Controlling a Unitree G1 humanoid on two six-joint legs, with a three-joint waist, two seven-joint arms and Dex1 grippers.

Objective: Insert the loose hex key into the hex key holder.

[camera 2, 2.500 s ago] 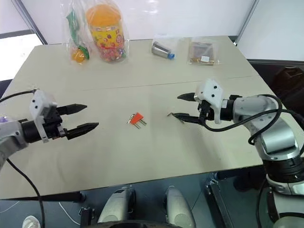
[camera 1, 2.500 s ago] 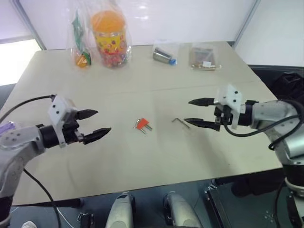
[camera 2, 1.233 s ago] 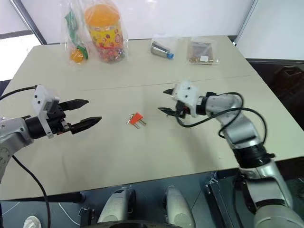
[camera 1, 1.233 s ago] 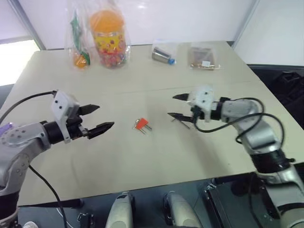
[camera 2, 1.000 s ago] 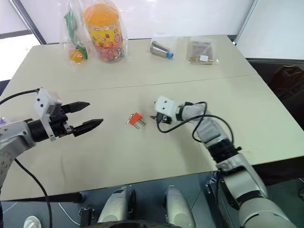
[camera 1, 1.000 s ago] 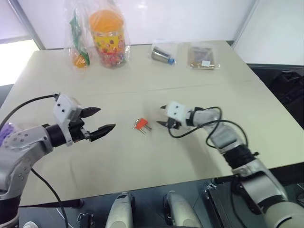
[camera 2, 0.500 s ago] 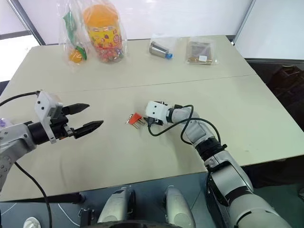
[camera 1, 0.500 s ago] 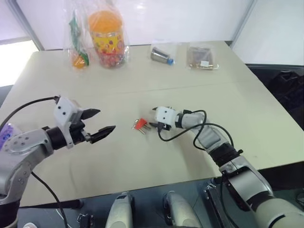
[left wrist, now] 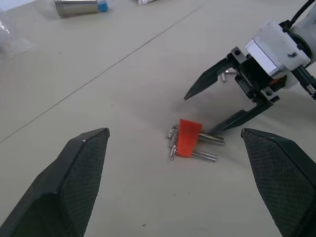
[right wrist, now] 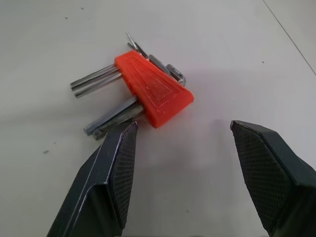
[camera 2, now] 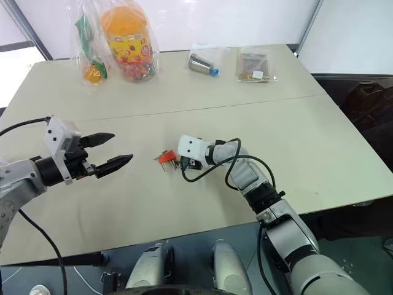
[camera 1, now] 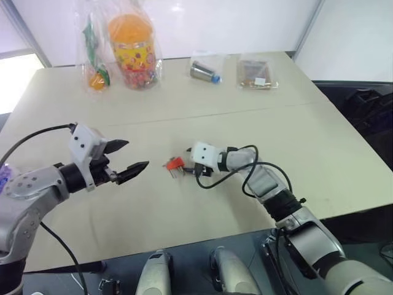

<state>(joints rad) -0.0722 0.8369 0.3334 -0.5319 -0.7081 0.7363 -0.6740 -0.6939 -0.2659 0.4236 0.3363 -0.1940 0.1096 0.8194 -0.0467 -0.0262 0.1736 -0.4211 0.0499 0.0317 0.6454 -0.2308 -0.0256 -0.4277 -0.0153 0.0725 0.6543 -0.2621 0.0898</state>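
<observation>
Looks like a lab or test bay: plain beige table [camera 1: 319, 147] centre frame, white partition panels [camera 1: 245, 24] along the top, bagged sample items [camera 1: 126, 43] lined up upper left.

a wide beige table [camera 1: 295, 123] fills the frame, a seam crossing its middle; white wall panels [camera 1: 233, 24] stand behind it, bright daylight at the upper left, dark floor at right.
</observation>
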